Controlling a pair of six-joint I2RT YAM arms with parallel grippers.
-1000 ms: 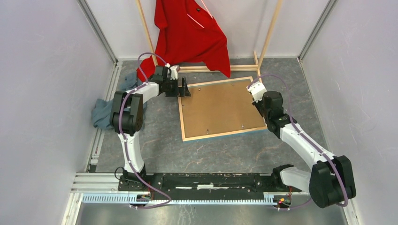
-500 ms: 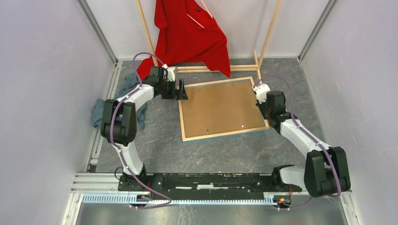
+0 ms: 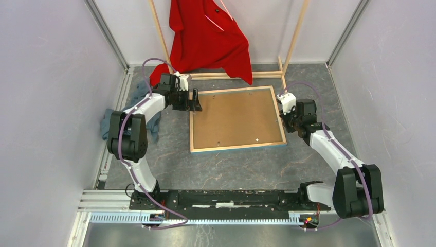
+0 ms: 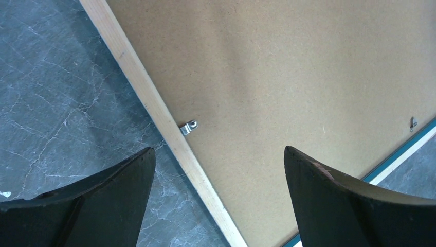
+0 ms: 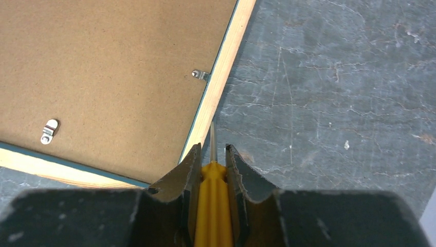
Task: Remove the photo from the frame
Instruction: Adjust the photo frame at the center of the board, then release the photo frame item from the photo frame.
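Note:
The frame (image 3: 237, 149) lies face down on the floor, pale wood edges up, blue border showing at its near edge, with the brown backing board (image 3: 236, 118) in it. The photo is hidden under the board. My left gripper (image 3: 196, 100) is open at the frame's far left corner; in the left wrist view its jaws straddle the wood edge (image 4: 154, 110) near a metal clip (image 4: 188, 126). My right gripper (image 3: 284, 116) is shut on a yellow-handled screwdriver (image 5: 212, 206), its thin tip over the frame's right edge (image 5: 222, 82) near another clip (image 5: 200, 75).
A wooden clothes rack (image 3: 293, 38) with a red shirt (image 3: 208, 36) stands at the back. A grey-blue cloth (image 3: 114, 121) lies at the left by the wall. Grey walls close in both sides.
The frame has turned and slid left, now squarer to the walls. My left gripper moved left with its corner. My right gripper moved slightly down and nearer along the right edge.

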